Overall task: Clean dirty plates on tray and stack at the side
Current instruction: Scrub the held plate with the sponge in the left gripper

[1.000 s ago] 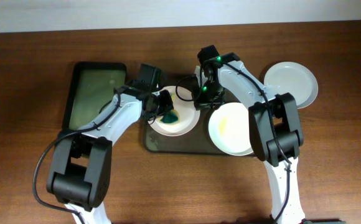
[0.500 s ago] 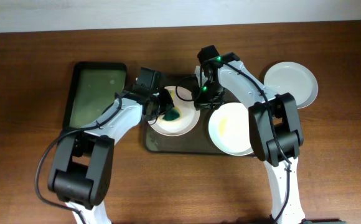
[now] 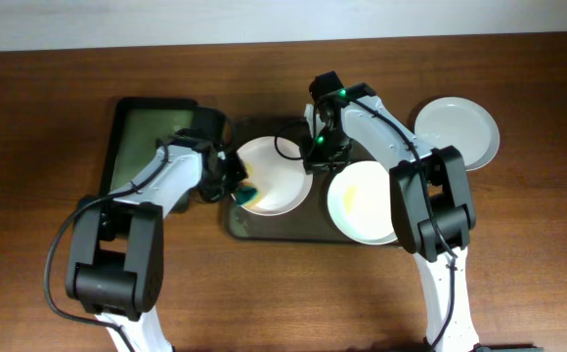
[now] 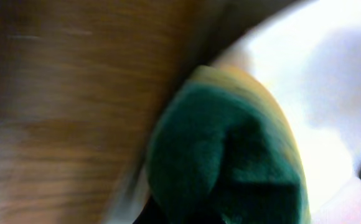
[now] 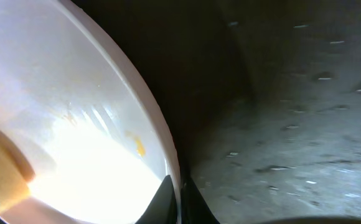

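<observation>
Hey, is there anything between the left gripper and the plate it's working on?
Only the sponge that the left gripper holds, at the left edge of the plate. Nothing else visible stands between them.

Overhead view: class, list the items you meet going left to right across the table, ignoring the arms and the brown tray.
Black tray with green inside → green sponge → first white plate → yellow-smeared plate → far-right white plate.
</observation>
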